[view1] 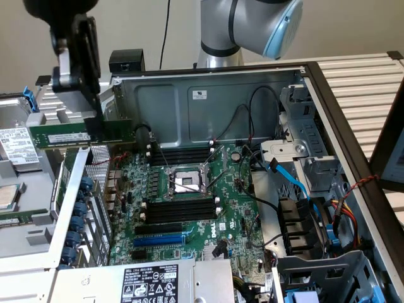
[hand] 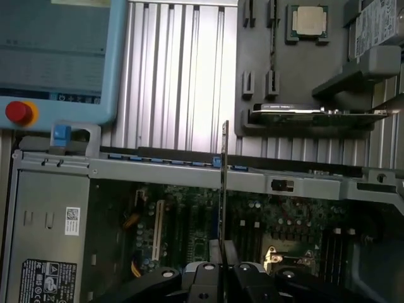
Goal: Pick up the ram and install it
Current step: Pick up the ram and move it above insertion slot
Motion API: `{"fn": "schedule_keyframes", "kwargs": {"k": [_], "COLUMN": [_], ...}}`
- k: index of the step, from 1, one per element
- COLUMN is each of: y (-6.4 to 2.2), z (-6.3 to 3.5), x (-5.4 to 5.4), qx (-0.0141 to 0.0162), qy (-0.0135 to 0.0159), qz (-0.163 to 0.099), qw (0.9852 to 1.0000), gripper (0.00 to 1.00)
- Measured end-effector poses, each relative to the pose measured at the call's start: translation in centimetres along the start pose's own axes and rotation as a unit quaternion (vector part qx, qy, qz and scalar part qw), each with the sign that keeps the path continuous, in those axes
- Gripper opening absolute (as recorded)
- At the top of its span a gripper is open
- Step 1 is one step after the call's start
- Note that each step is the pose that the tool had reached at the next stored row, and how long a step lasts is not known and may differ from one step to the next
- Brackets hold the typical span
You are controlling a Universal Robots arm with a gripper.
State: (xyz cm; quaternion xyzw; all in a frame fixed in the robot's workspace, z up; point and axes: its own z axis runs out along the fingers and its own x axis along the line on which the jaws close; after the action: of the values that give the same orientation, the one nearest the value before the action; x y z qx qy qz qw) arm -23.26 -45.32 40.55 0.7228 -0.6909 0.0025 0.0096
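Reaching over the case (view1: 208, 104) from behind with the arm (view1: 252, 25), big joint high, wrist dropped straight down. Claw (view1: 93, 118) hanging above the case's side wall, fingers pointing down, closed narrow on the ram (view1: 79, 140) and pinching its upper edge near mid-length.

Held level and on edge in the air, touching nothing but the claw. Long, thin and green, with a white label (view1: 58, 136) on the face toward the exterior view's left of the claw and a darker stretch toward the exterior view's right. In the wrist view, seen edge-on as 1 thin line running straight out from between the fingers.

Below the claw and toward the exterior view's right: open case holding the motherboard (view1: 202, 214). On it, a socket (view1: 183, 183) flanked by 2 banks of black slots (view1: 180, 208), 1 blue slot (view1: 158, 240) further from the claw, and cables (view1: 287, 180) along the far side.

Below the claw on the other side of that wall, outside the case: grey tray (hand: 297, 69) holding 1 CPU (hand: 308, 20), 2 boards standing on edge and 1 labelled drive. Apart from the tray, a pendant (hand: 57, 57) with a red button (hand: 19, 112) on the slatted table (hand: 177, 76).
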Motion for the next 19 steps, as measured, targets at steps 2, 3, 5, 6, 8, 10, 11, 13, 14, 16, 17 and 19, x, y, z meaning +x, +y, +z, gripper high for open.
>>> {"fn": "schedule_keyframes", "kwargs": {"k": [2, 3, 5, 6, 8, 10, 11, 13, 14, 16, 17, 19], "y": [-0.94, -1.38, -2.29, -2.76, -3.67, -4.57, -4.96, -5.56, -5.82, -6.25, -6.46, -6.90], "z": [0.00, 0.02, 0.11, 0.19, 0.44, 0.69, 0.80, 0.94, 0.98, 1.01, 1.03, 1.03], "x": [0.0, 0.1, 0.0, 0.0, -0.4, -0.8, -1.1, -1.8, -2.1, -2.8, -3.2, -3.8], "qx": [-0.0002, -0.0003, -0.0002, -0.0002, -0.0003, -0.0003, -0.0002, -0.0003, -0.0002, -0.0003, -0.0003, -0.0003], "qy": [0.0000, 0.0001, 0.0000, 0.0000, 0.0001, 0.0001, 0.0001, 0.0000, 0.0000, 0.0001, 0.0001, 0.0004], "qz": [0.000, -0.001, -0.001, 0.000, 0.000, -0.001, -0.001, 0.000, 0.000, -0.001, -0.001, -0.001], "qw": [1.0000, 1.0000, 1.0000, 1.0000, 1.0000, 1.0000, 1.0000, 1.0000, 1.0000, 1.0000, 1.0000, 1.0000], "gripper": [0.13, 0.13, 0.13, 0.13, 0.13, 0.13, 0.13, 0.13, 0.13, 0.13, 0.13, 0.13]}}
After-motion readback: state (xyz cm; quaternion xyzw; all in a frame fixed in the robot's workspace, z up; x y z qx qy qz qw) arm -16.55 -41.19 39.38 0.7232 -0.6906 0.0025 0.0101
